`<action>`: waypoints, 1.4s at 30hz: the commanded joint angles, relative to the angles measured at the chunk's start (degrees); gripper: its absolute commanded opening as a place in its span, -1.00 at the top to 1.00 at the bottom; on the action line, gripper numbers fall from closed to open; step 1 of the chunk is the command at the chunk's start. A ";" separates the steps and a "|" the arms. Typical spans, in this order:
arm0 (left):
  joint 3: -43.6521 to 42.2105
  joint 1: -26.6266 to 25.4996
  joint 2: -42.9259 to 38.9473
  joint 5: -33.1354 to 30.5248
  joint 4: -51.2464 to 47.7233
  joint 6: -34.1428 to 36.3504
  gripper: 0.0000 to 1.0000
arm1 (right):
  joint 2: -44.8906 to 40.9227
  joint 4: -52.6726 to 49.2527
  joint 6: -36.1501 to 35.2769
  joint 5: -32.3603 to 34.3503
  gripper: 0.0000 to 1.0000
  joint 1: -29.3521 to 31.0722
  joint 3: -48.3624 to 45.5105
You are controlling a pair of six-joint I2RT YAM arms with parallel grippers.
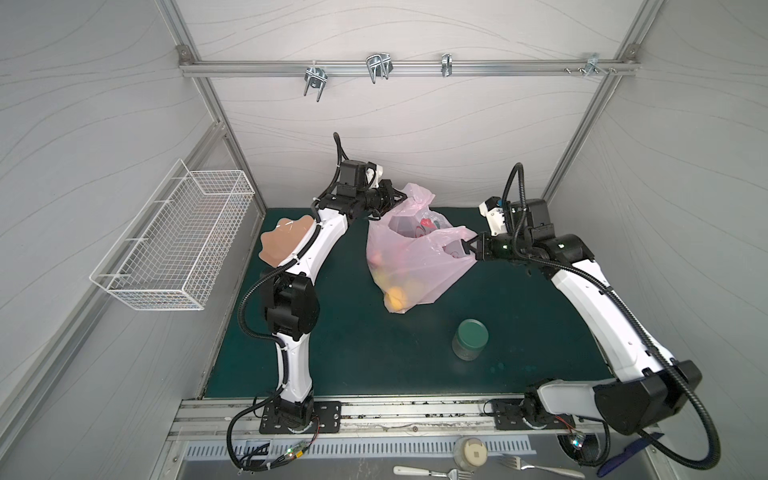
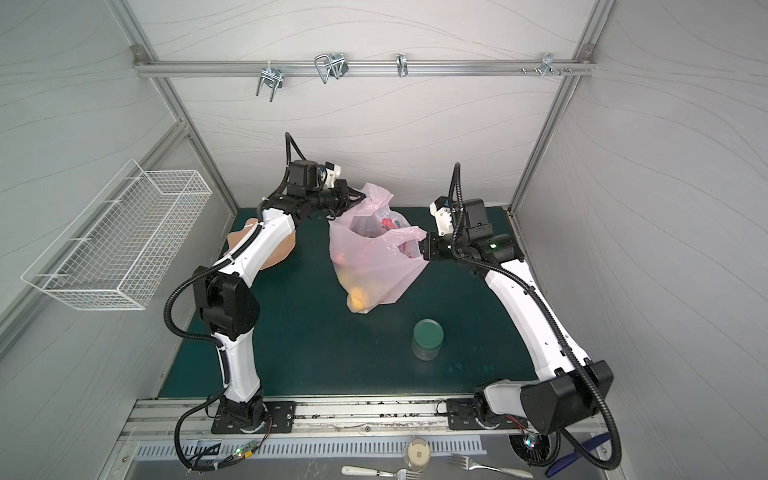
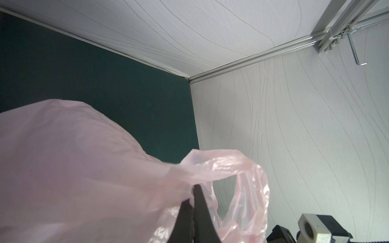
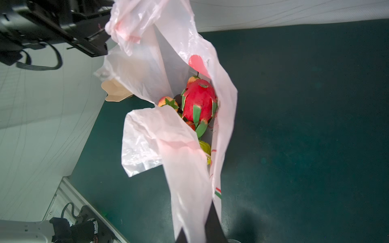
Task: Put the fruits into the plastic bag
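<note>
The pale pink plastic bag [image 1: 415, 266] [image 2: 374, 266] hangs lifted over the green mat, its mouth held open between both arms. My left gripper [image 1: 401, 198] [image 3: 194, 189] is shut on the far handle. On the near handle my right gripper [image 1: 471, 246] [image 4: 202, 221] is shut, the film draped over its fingers. The fruits lie inside the bag: the dragon fruit [image 4: 199, 103], a strawberry [image 4: 168, 103], a lime [image 4: 205, 147]. A yellow lemon [image 1: 395, 297] shows through the film at the bag's low end.
A peach scalloped dish [image 1: 282, 243] sits at the mat's back left, partly under my left arm. The green-lidded glass jar [image 1: 470, 338] [image 2: 427, 338] stands in front of the bag. On the left wall hangs a white wire basket [image 1: 174, 237].
</note>
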 commanded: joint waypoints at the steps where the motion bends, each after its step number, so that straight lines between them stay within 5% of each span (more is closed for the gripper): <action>1: 4.25 0.28 1.43 1.79 4.56 -1.50 1.00 | -2.71 0.55 -0.80 0.11 1.00 1.03 4.24; 6: 2.35 0.19 1.15 1.61 6.03 -2.50 1.00 | -2.79 -2.59 -1.99 1.41 1.00 1.35 8.38; 13: 0.85 -0.02 1.84 2.89 8.59 -3.84 0.98 | -2.32 -1.70 -0.28 0.00 1.00 1.73 2.47; 17: 0.64 0.57 0.11 2.49 9.24 -3.78 0.18 | -3.15 -0.81 0.05 -0.62 0.63 2.00 3.31; 19: -0.20 1.50 -1.70 2.14 10.64 -4.99 -0.11 | -3.21 -1.29 -0.20 -0.56 0.26 1.99 5.09; 25: -7.97 5.51 -10.13 2.13 17.21 -10.47 -0.51 | -3.69 -4.16 -0.70 0.01 -0.67 1.48 8.69; 28: -11.61 7.28 -14.63 2.02 14.34 -7.92 -0.87 | -4.09 -6.87 -0.18 1.20 -0.79 -1.16 10.04; 42: -31.97 17.55 -31.75 -8.80 2.00 8.60 -0.99 | -7.95 -6.02 3.12 -2.11 -0.98 -19.11 11.40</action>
